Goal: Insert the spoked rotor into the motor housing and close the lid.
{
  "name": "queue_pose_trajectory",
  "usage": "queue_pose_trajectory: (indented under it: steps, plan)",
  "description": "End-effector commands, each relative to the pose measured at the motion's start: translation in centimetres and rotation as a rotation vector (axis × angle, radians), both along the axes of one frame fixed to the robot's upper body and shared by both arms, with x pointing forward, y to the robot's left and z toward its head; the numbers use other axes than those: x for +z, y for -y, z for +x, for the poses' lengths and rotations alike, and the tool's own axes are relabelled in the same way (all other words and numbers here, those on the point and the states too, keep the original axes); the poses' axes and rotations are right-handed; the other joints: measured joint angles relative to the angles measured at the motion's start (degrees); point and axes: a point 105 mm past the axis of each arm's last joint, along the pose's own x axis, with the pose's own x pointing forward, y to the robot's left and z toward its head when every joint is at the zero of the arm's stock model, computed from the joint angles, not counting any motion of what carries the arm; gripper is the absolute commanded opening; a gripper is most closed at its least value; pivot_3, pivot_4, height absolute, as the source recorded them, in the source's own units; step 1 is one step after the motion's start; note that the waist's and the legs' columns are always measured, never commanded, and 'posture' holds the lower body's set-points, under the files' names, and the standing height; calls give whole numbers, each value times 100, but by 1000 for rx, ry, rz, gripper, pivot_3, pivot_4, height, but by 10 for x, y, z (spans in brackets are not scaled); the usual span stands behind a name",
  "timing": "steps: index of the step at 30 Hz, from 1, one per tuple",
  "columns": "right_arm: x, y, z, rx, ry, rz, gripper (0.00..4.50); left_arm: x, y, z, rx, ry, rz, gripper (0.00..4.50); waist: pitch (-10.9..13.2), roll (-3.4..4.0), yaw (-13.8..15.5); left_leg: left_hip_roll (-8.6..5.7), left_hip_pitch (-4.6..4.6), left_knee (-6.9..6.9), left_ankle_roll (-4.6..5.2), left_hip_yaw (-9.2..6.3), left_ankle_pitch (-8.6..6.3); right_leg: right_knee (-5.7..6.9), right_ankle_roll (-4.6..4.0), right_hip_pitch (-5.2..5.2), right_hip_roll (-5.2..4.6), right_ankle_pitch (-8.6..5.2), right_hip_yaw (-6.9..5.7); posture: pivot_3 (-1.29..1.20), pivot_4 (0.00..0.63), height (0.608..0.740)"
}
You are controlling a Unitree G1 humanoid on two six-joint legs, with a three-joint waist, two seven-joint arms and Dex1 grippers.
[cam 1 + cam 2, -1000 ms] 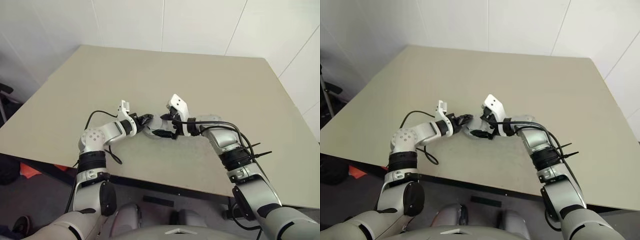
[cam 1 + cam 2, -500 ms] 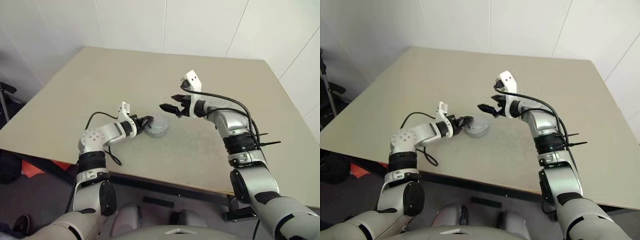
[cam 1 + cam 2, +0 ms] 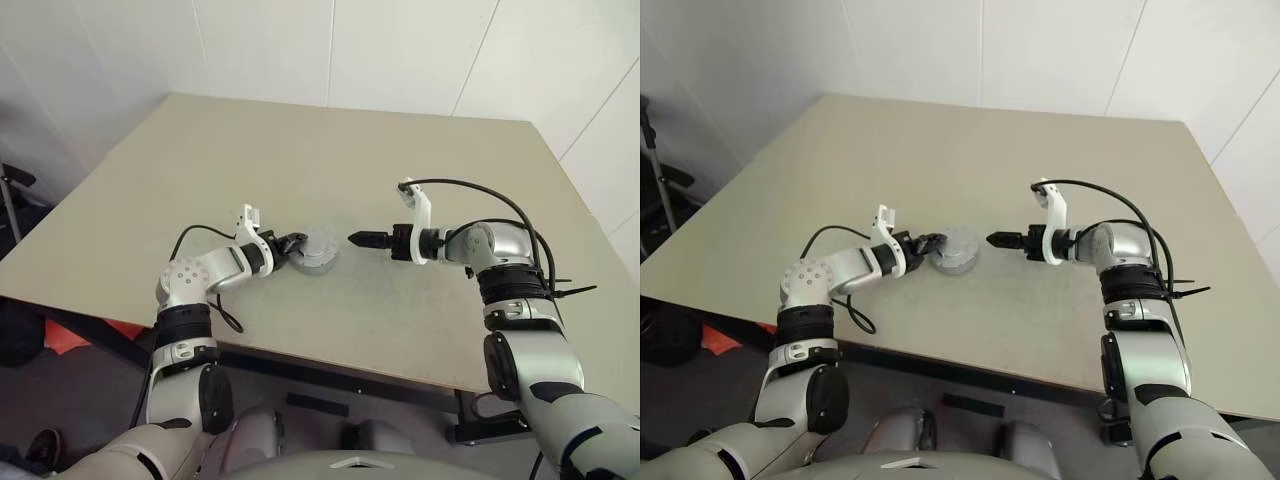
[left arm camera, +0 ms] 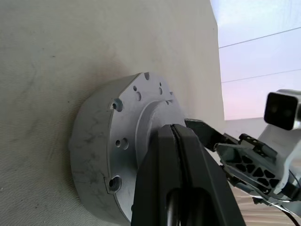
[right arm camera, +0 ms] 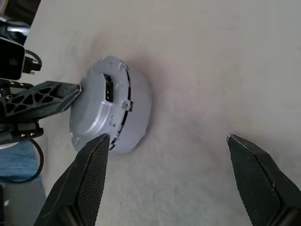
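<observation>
The motor housing sits on the beige table, near its front-middle area, with the lid seated flat on top so that the two form one round grey-blue puck. In the right wrist view a dark slot and a small tab show at the seam between lid and housing; the spoked rotor cannot be seen with the lid in place.

The left arm reaches in from the robot's left, forearm low over the table and bent at the elbow, its gripper angled slightly downward toward the puck. The left gripper has its two black fingers pressed together with no gap, and their tips lie against the left edge of the lid's top; whether they press on it or merely touch cannot be told.

The right arm is extended from the robot's right with the forearm roughly level and pointing back across toward the left. The right gripper hangs a little above the table, just to the right of the housing and clear of it. In its own wrist view its fingers stand spread wide apart with nothing between them, aimed at the puck.

A black cable arcs above the right forearm.
</observation>
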Motion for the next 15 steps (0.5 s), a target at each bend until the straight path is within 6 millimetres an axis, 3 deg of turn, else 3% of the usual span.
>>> queue_pose_trajectory:
  steps: [1, 6, 15]
  plan:
    - [-1, -9, 2, 2, -17, 47, 4478, -11, -5, -3, 16, -32, 43, 0, -1, -1, -3, 1, 5, 1, 0, 0, 0, 0, 0, 4, 0, 0, 0, 0, 0, 740]
    - [-11, -27, -10, 43, -79, 98, 4478, -12, -9, -4, 26, -29, 55, 0, -2, -1, -16, 6, 24, 0, -6, 0, 2, 3, 0, 18, 2, 0, 0, 0, 0, 740]
    - [-10, -69, -33, 157, -139, 181, 4478, -10, -10, -3, 32, -15, 69, 0, -4, 1, -10, 13, 34, -4, -11, 1, 5, 3, -3, 23, 9, -1, 0, 0, 0, 740]
